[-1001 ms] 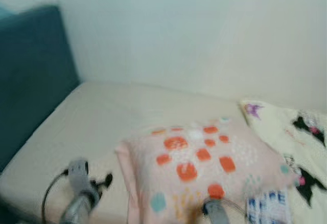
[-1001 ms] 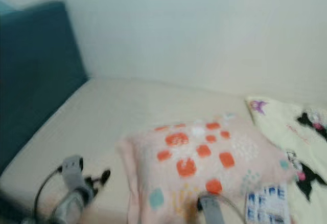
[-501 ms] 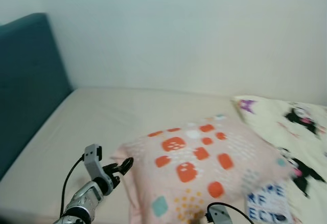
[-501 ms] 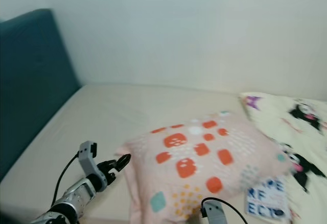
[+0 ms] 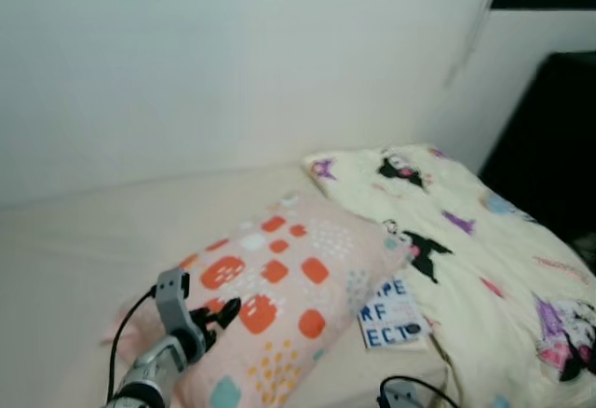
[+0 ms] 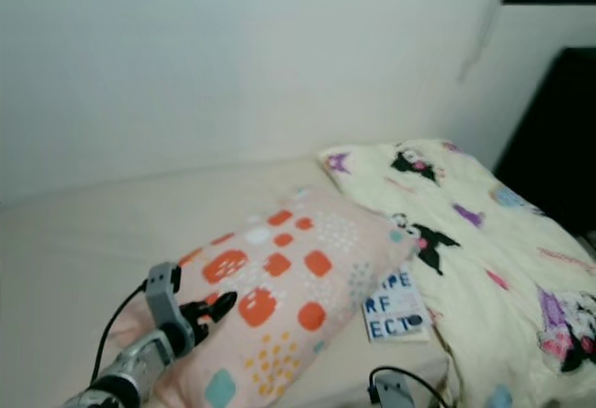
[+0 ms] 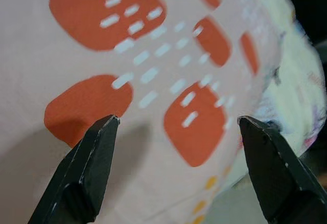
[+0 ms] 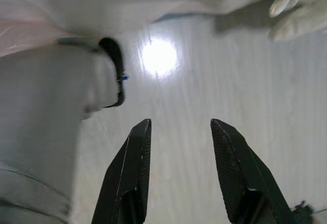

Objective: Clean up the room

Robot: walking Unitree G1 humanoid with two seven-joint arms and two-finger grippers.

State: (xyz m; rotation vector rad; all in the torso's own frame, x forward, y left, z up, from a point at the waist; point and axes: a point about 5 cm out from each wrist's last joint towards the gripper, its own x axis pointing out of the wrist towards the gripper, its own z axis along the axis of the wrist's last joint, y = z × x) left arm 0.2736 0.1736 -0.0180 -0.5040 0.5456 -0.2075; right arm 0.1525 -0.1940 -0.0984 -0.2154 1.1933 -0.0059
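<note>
Barely started imo: left gripper (image 7: 176,127) spread wide over the pillow (image 5: 279,287), book (image 5: 391,313) and blanket (image 5: 484,259) untidied.

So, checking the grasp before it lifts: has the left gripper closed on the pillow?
No, the left gripper is open, its fingers spread over the pillow.
</note>
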